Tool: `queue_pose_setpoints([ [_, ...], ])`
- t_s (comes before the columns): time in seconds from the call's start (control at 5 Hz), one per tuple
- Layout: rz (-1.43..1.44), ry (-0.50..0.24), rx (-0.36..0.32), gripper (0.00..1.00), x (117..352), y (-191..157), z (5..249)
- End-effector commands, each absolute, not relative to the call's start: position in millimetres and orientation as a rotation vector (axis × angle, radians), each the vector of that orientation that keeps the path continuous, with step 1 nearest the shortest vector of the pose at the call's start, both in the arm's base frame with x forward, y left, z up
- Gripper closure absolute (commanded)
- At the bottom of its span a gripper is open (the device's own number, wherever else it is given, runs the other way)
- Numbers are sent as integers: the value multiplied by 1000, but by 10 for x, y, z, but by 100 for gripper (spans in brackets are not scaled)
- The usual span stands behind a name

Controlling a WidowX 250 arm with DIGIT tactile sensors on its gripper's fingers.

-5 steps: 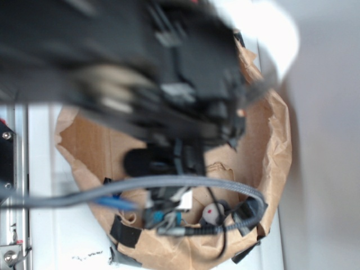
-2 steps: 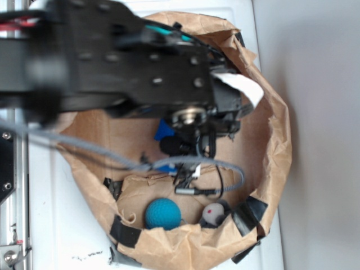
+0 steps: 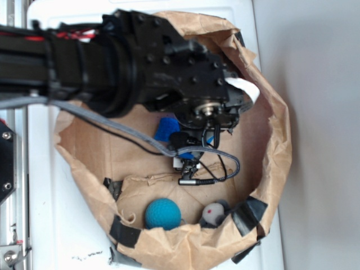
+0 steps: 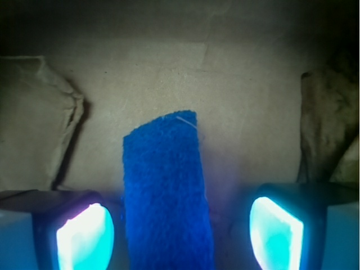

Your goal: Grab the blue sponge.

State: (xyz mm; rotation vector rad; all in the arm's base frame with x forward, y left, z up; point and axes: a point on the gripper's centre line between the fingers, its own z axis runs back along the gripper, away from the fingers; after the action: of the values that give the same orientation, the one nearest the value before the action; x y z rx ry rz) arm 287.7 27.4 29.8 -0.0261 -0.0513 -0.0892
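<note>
The exterior view is brightly and evenly lit, with the white table (image 3: 42, 225) nearly overexposed. The wrist view is dim, vignetted, softly focused, and tinted by blue glow.

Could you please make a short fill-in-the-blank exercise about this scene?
1. In the wrist view, the blue sponge lies between the two fingers of the gripper, whose jaws are ____.
2. The teal ball has a ____ shape.
3. Everything sits inside a brown ____ bag.

Missing words: open; round; paper
</note>
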Motion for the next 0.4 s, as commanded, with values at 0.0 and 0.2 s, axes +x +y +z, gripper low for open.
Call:
queue_pose_setpoints([
  [0.0, -175, -75, -5, 0, 2888, 246, 108],
  [0.2, -159, -86, -20, 100, 2876, 228, 192],
])
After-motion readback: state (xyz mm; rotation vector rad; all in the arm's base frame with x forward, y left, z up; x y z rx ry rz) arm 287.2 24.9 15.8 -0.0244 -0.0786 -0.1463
